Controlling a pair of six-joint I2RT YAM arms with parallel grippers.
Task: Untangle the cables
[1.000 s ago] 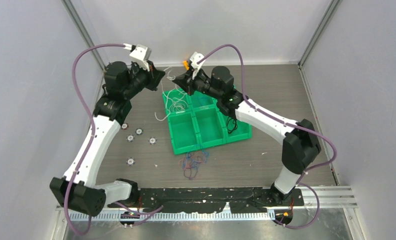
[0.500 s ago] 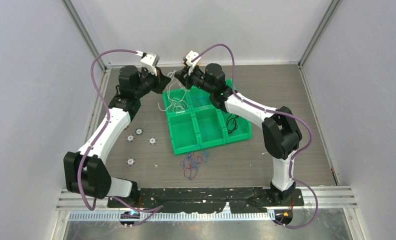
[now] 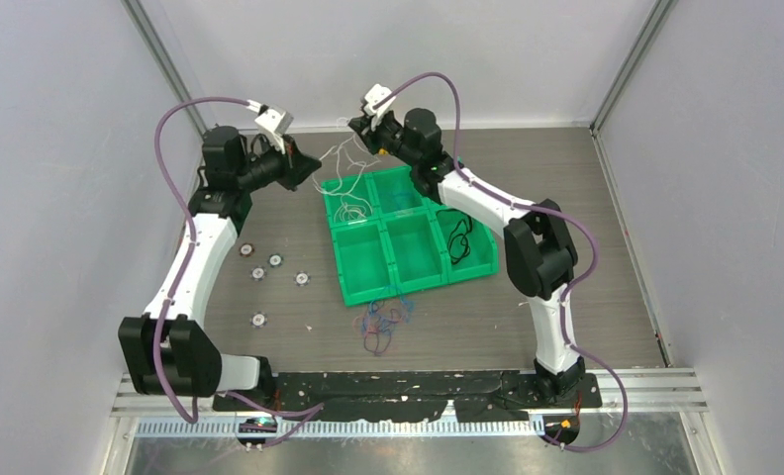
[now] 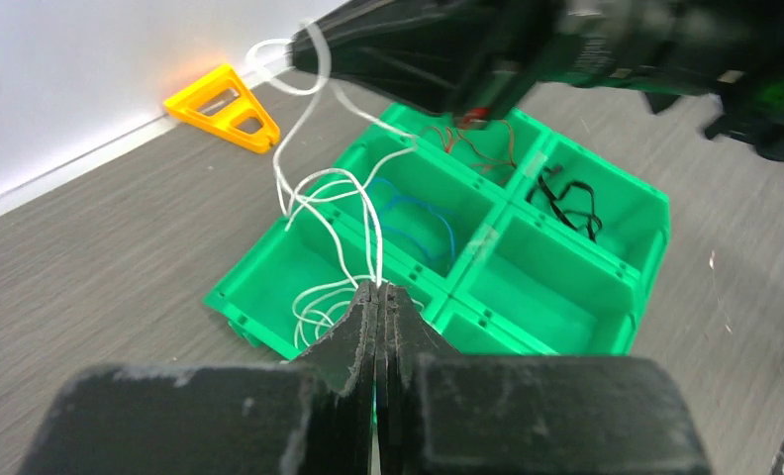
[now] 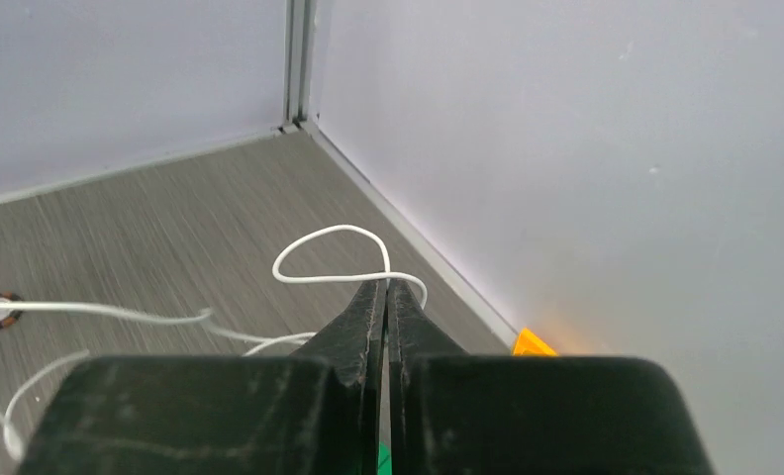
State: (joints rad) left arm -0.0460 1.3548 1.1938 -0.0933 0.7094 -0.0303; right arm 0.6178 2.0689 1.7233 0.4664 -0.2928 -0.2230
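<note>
Thin white cables [image 3: 341,163] stretch between my two grippers and hang into the back-left compartment of the green tray [image 3: 360,294]. My left gripper [image 3: 306,164] is shut on a white strand [image 4: 321,203] just above that compartment; its tips [image 4: 379,288] pinch the strand. My right gripper [image 3: 354,123] is shut on a white loop [image 5: 321,255], held near the back wall; it also shows in the left wrist view [image 4: 314,45]. A blue cable [image 4: 423,213], a reddish cable [image 4: 470,131] and a black cable [image 3: 457,237] lie in other compartments. A blue, red and purple tangle [image 3: 382,322] lies in front of the tray.
Several small round discs [image 3: 274,260] lie on the table left of the tray. An orange triangular piece [image 4: 226,105] sits against the back wall. Grey walls close in the back and both sides.
My right gripper has moved back and down toward the wall with the white cable. My left gripper has moved down. The white strands are pulled further out of the tray.
</note>
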